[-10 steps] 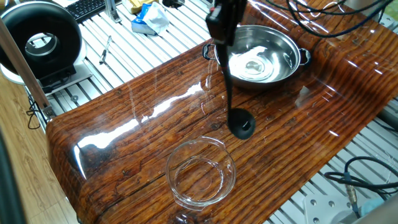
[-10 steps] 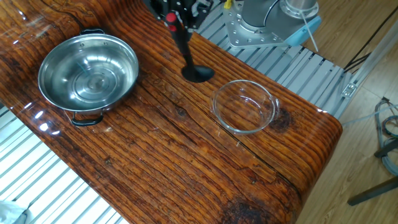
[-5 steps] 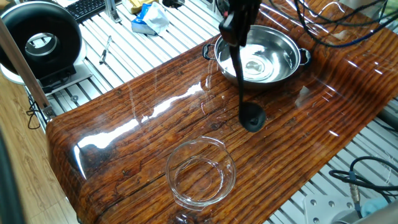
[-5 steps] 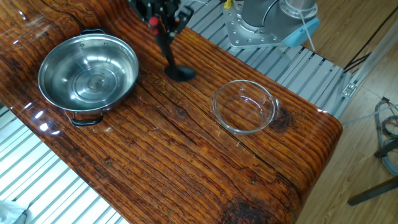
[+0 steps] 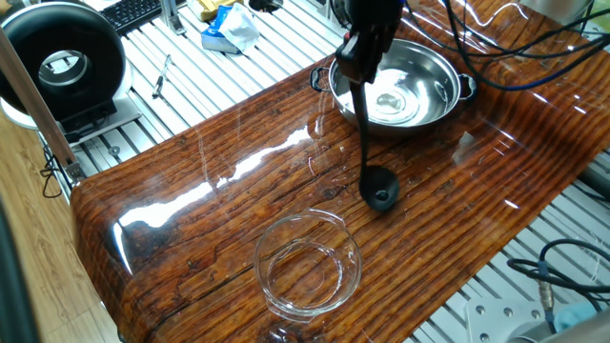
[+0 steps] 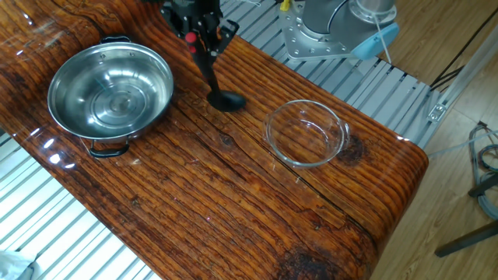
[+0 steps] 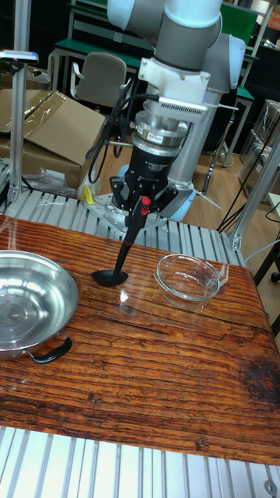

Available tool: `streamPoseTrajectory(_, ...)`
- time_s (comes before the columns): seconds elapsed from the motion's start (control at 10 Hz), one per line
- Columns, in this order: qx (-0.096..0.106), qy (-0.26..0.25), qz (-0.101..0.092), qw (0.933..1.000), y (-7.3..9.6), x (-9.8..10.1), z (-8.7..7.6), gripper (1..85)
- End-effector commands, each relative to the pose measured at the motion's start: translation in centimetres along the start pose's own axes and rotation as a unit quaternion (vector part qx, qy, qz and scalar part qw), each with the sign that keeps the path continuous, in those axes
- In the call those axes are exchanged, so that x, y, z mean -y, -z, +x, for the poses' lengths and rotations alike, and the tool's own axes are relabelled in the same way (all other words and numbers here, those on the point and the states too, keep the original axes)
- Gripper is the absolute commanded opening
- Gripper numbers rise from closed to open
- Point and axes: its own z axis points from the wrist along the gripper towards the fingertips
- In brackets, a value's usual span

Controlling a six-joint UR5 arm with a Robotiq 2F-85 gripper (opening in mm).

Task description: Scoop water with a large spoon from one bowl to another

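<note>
gripper (image 7: 142, 208) clamped on ladle (image 6: 212, 71); cup low over table (image 6: 233, 194), risks clipping steel bowl (image 6: 109, 89) rim.

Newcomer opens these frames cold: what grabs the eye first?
The gripper holds a black ladle by its red-tipped handle, cup hanging low over the wood table between the two bowls. The shiny steel bowl sits at one end, the clear glass bowl nearer the other.
</note>
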Motion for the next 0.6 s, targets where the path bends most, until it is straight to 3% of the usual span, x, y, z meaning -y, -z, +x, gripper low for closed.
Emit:
streamPoseTrajectory(0.0,0.008,-0.009,-0.007,0.9999,-0.8,-0.7,-0.8,1.0)
streamPoseTrajectory(0.2,0.021,-0.003,-0.001,0.9998,-1.0,-0.4,-1.7,1.0)
streamPoseTrajectory(0.5,0.038,0.007,-0.001,0.9992,-2.1,-0.9,-4.4,1.0)
